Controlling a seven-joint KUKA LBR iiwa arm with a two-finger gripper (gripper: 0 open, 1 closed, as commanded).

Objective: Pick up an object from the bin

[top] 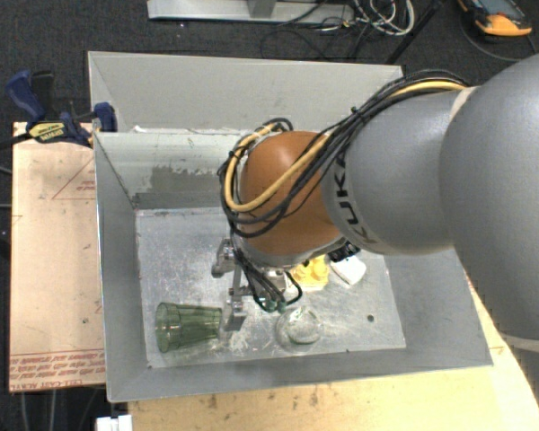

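1 green glass, lying sideways | just beside end effector

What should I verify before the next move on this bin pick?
1. End effector low in the grey metal bin, at the right end of the green translucent cup: ok.
2. Cup standing upright: not ok, it lies on its side at front left.
3. Cup gripped: cannot tell.
4. Clear round transparent piece apart from the end effector, on its right: ok.
5. Yellow lump and white block free of the arm: cannot tell, both lie partly under the wrist.
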